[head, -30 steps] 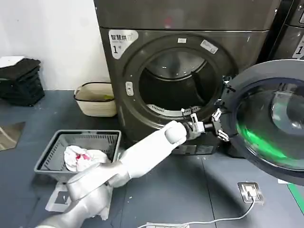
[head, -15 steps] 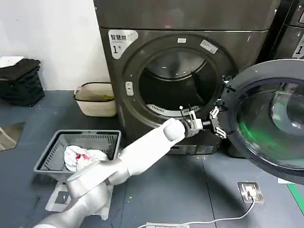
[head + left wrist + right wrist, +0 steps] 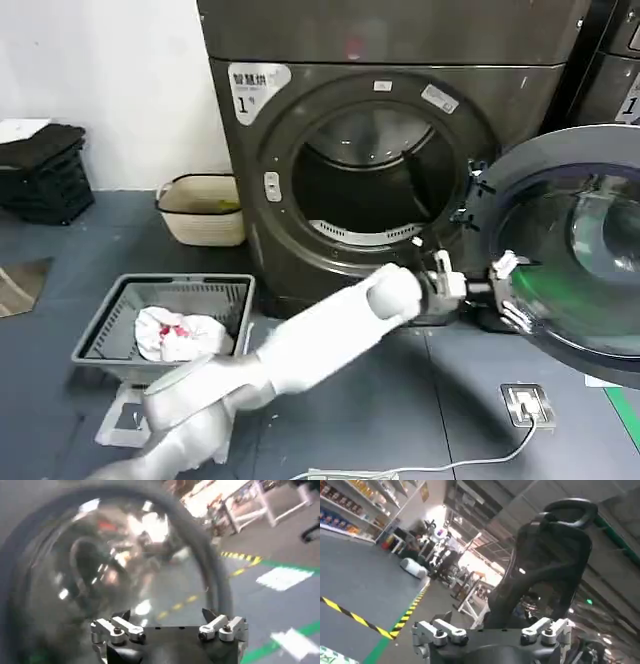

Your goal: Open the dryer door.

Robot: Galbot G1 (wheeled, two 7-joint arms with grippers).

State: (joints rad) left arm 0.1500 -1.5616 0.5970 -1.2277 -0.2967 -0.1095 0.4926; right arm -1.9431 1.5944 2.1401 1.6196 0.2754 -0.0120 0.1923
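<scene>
Dark grey floor before a charcoal front-loading dryer [image 3: 350, 130], drum mouth exposed. Round chrome-ringed, tinted-glass dryer door [image 3: 575, 250] hangs swung wide at the machine's right. Left gripper [image 3: 505, 290], fingers spread and empty, sits at the door's inner rim, not touching it. Opening looks nearly done; next, push slightly further or withdraw.

Even, soft light; green glare on the dryer door [image 3: 575, 250] glass (left wrist view motion-blurred).
</scene>
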